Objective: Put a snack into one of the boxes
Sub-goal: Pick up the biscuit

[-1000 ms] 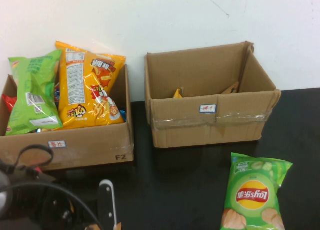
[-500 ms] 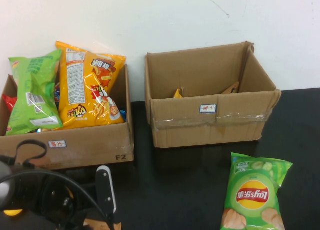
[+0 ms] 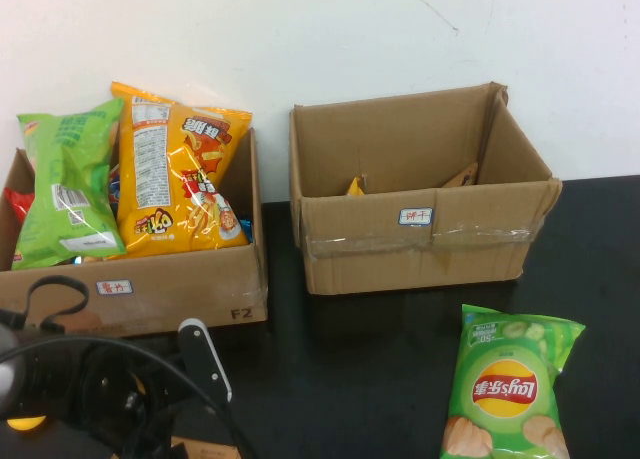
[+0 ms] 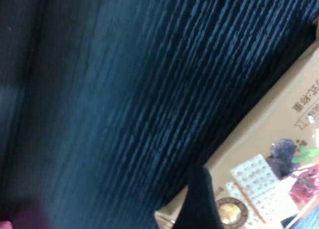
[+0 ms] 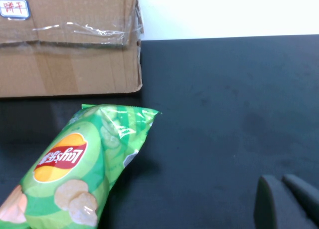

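Observation:
A tan cracker packet (image 4: 259,181) with biscuit pictures fills one corner of the left wrist view, under one dark finger (image 4: 199,199). My left gripper (image 3: 195,434) is at the table's near left edge, open over that packet, whose tan edge shows in the high view (image 3: 205,447). A green Lay's chip bag (image 3: 510,384) lies flat on the black table at the front right, also in the right wrist view (image 5: 75,164). My right gripper (image 5: 279,180) is shut and empty, hovering over bare table beside the bag. It is out of the high view.
The left cardboard box (image 3: 150,289) holds several snack bags, among them an orange one (image 3: 175,174) and a green one (image 3: 65,184) standing above the rim. The right cardboard box (image 3: 420,249) is nearly empty, its corner showing in the right wrist view (image 5: 65,64). A white wall lies behind.
My left arm has moved slightly forward, toward the left box. The Lay's bag and both boxes have not moved.

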{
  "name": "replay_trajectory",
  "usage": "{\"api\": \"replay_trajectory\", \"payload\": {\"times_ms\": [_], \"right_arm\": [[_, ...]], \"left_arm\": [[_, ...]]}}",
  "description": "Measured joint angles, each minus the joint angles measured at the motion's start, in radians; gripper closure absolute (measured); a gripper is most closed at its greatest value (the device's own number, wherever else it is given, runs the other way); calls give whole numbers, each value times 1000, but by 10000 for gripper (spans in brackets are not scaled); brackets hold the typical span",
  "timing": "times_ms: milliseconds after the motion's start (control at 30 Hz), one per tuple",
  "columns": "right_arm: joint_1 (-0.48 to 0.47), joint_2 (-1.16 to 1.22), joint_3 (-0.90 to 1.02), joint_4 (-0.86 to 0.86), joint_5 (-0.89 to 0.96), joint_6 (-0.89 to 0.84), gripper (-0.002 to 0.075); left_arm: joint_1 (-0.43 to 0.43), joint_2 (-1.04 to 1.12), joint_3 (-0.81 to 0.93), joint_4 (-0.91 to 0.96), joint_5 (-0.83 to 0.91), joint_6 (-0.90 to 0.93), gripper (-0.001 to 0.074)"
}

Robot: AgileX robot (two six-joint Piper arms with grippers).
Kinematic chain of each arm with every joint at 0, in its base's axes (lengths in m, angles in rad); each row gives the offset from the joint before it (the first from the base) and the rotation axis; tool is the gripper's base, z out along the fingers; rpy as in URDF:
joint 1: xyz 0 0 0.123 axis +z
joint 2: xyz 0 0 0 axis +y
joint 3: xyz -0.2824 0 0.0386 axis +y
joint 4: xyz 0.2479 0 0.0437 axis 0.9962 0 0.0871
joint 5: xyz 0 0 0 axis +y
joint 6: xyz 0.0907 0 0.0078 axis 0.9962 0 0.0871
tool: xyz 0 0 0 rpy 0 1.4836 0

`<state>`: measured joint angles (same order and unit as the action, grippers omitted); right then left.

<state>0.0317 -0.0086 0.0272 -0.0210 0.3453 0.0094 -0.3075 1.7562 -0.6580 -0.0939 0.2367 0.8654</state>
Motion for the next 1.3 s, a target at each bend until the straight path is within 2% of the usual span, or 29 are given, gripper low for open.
{"api": "replay_trajectory", "payload": {"times_ms": [167, 333, 433, 700, 1300], "right_arm": [[0, 0, 0, 0, 0, 0, 727], [0, 0, 0, 0, 0, 0, 727], [0, 0, 0, 0, 0, 0, 727], [0, 0, 0, 0, 0, 0, 727], [0, 0, 0, 0, 0, 0, 727]], "left_arm": [[0, 0, 0, 20, 9, -134, 229], [0, 0, 0, 70, 45, -195, 93], [0, 0, 0, 71, 57, -186, 56], [0, 0, 0, 74, 74, 137, 42], [0, 109, 0, 74, 2, 218, 43]]}}
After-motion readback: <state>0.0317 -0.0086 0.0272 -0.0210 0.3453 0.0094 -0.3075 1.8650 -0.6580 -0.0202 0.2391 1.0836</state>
